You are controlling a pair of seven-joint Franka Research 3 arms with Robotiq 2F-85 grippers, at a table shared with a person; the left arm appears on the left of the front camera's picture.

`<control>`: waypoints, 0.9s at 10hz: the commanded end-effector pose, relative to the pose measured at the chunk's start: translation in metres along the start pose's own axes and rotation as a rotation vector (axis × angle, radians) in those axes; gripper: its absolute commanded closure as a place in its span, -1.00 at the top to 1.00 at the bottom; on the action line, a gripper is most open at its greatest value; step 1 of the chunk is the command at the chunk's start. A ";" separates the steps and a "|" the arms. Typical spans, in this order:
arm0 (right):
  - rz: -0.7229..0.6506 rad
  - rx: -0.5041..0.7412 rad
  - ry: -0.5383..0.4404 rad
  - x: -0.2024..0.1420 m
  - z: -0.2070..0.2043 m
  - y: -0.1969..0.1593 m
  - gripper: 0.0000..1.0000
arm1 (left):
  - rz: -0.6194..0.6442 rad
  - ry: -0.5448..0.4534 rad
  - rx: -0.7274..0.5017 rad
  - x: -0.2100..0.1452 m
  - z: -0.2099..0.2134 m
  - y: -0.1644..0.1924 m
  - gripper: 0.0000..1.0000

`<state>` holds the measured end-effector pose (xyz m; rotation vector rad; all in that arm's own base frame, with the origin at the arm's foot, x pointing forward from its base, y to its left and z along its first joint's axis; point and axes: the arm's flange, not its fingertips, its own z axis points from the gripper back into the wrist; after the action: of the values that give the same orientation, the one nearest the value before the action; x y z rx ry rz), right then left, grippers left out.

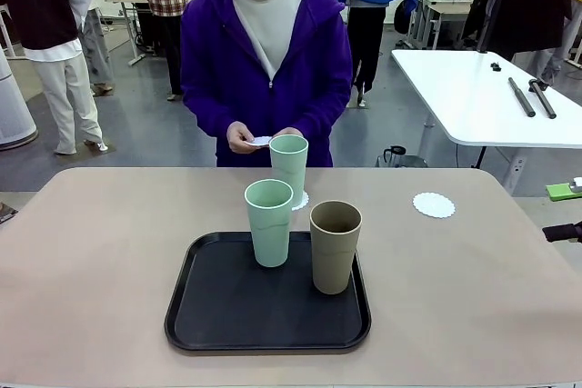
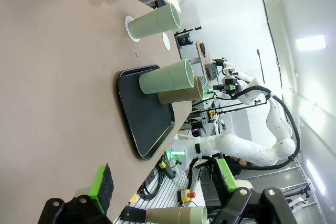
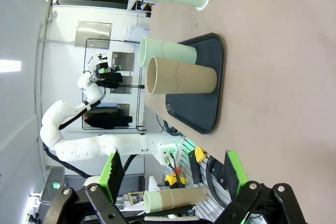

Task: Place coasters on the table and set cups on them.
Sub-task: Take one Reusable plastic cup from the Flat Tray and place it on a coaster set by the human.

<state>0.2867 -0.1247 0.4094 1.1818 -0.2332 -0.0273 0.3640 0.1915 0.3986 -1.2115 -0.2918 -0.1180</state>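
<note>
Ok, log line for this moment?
far pale mint tumbler on white lacy doily | second doily bare | near mint tumbler, brown-taupe tumbler on black tray | person's hand holds third doily | left gripper, right gripper open

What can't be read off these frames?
- Coaster under the far mint cup: front view, that cup and the near mint cup cover all but a scalloped edge.
- White piece in the person's hand: front view, fingers and cup rim hide most; one coaster or several, cannot tell.
- Dark part at the right edge: front view, cut off by the frame.
- Brown cup: left wrist view, near mint cup hides part of its side.
</note>
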 end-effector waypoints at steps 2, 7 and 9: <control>0.011 0.023 -0.012 0.003 -0.001 0.001 1.00 | -0.019 -0.001 -0.011 0.000 0.004 0.000 1.00; 0.392 -0.355 0.125 0.067 -0.027 0.056 1.00 | -0.019 -0.001 -0.011 0.000 0.004 0.000 1.00; 0.652 -0.550 0.352 0.089 -0.060 0.091 1.00 | -0.019 -0.001 -0.011 0.000 0.004 0.000 1.00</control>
<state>0.3677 -0.0510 0.4952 0.6789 -0.2529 0.4765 0.3642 0.1917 0.3986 -1.2117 -0.2912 -0.1180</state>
